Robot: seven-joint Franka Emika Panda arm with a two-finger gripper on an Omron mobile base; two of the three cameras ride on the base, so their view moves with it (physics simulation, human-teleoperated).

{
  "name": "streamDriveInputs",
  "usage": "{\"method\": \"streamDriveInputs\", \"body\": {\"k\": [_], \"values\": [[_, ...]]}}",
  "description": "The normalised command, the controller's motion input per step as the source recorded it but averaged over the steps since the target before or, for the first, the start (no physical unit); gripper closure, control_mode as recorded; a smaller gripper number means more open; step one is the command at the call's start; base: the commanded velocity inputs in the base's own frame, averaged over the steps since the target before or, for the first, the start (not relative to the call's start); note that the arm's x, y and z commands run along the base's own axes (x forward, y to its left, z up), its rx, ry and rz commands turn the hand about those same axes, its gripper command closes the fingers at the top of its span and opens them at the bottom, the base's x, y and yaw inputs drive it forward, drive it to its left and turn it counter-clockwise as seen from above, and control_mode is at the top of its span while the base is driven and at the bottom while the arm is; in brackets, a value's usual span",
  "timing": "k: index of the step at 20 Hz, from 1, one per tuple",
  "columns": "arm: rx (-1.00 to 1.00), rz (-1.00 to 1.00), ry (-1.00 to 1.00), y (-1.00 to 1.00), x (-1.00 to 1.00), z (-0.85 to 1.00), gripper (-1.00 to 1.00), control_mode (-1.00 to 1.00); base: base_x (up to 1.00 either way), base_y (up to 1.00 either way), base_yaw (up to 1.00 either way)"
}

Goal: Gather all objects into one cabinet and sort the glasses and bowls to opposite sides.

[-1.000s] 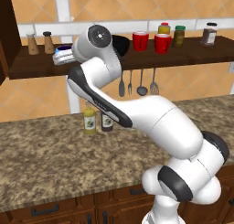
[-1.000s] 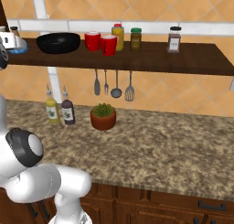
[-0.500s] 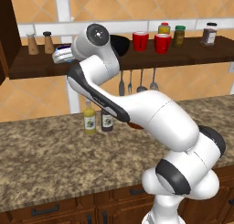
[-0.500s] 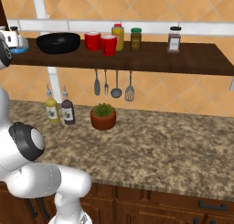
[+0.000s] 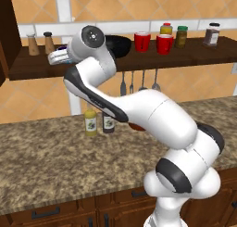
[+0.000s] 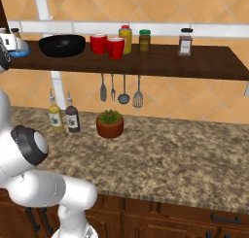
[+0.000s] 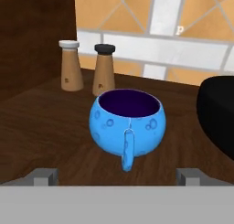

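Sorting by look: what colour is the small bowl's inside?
Dark purple inside the blue bowl; the hand view shows it best.

Blue bowl (image 7: 127, 122) upright on shelf (image 6: 160, 62) left end, beside black bowl (image 6: 62, 44); two red cups (image 6: 108, 45) right of it.

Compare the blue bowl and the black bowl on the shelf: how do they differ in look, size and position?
The blue bowl is bright blue, dimpled, with a small handle; the black bowl is plain glossy black. The blue bowl is small, roughly cup-sized, while the black bowl is far wider and shallower. The blue bowl stands close to the two shakers towards the shelf's end; the black bowl sits beside the red cups. Both stand upright on the same dark wooden shelf.
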Motion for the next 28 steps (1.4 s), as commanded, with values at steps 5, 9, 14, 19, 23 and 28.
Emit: {"method": "streamDriveInputs", "body": {"k": [5,9,14,19,23,28], "values": [[0.0,0.0,0.0,0.21,0.14,-0.03,-1.0,-1.0,0.0,0.0,0.0],[0.0,-0.03,0.0,-0.01,0.1,0.0,-1.0,-1.0,0.0,0.0,0.0],[0.01,-0.08,0.0,-0.14,0.14,0.0,-1.0,-1.0,0.0,0.0,0.0],[0.0,-0.05,0.0,-0.05,0.13,0.0,-1.0,-1.0,0.0,0.0,0.0],[0.0,-0.01,0.0,0.0,0.18,0.0,-1.0,-1.0,0.0,0.0,0.0],[0.0,-0.01,0.0,0.01,0.18,0.0,1.0,-1.0,0.0,0.0,0.0]]}}
